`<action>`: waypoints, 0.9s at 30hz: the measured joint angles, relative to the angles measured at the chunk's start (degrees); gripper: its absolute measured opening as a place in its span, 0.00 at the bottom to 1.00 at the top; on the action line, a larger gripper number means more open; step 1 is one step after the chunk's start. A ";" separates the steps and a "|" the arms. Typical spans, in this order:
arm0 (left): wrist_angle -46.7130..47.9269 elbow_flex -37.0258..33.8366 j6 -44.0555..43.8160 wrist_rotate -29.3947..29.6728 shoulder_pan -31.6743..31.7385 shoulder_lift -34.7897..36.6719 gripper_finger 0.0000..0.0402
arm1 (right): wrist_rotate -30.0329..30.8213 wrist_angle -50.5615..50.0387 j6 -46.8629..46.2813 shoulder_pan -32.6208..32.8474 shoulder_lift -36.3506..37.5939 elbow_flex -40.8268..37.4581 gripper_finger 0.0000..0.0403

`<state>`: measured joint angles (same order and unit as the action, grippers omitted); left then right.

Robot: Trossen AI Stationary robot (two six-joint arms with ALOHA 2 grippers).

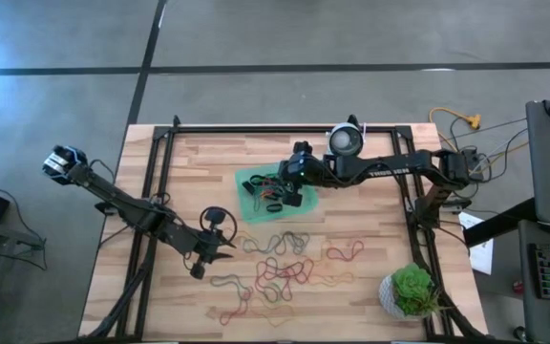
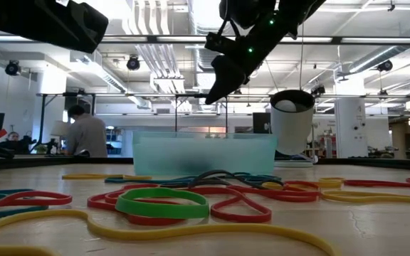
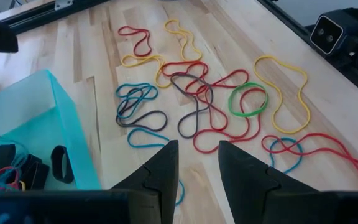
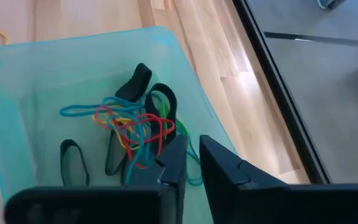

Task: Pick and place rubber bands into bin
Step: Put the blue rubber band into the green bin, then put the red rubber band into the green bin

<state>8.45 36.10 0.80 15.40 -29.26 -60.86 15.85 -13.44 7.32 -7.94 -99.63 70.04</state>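
Note:
Many coloured rubber bands (image 1: 280, 263) (image 3: 197, 93) (image 2: 162, 203) lie loose on the wooden table, toward its near side. The translucent green bin (image 1: 251, 182) (image 2: 205, 153) (image 4: 42, 68) stands at the table's middle. A tangle of coloured bands and some black ones (image 4: 132, 127) lies on its floor. My right gripper (image 4: 193, 165) (image 1: 289, 194) (image 2: 216, 92) hangs above the bin, tilted down, with a narrow gap between its fingers and nothing in it. My left gripper (image 3: 197, 162) (image 1: 225, 247) hovers open over the table, left of the loose bands and near the bin's near left corner (image 3: 42, 124).
A round white device (image 1: 346, 141) (image 2: 292, 117) stands just beyond the bin at the far side. A green plant (image 1: 412, 290) sits at the near right corner. Black frame rails (image 1: 160, 172) run along the table's left, right and far sides. Cables (image 1: 466, 124) lie off the right edge.

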 joint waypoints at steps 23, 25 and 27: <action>-0.91 0.82 -3.90 1.49 0.02 -10.30 0.25 | -19.07 -9.93 2.09 11.58 0.15 -1.10 0.29; -0.76 0.98 -6.47 1.22 0.02 -11.87 0.25 | -19.12 -9.85 2.11 14.05 0.15 -1.67 0.28; -0.61 1.03 -8.55 0.13 0.02 -13.52 0.25 | -19.09 -9.97 2.03 16.57 0.15 -2.30 0.26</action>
<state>7.84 37.12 -7.75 15.53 -29.23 -74.38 -3.24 -23.41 9.35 8.63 -99.48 67.74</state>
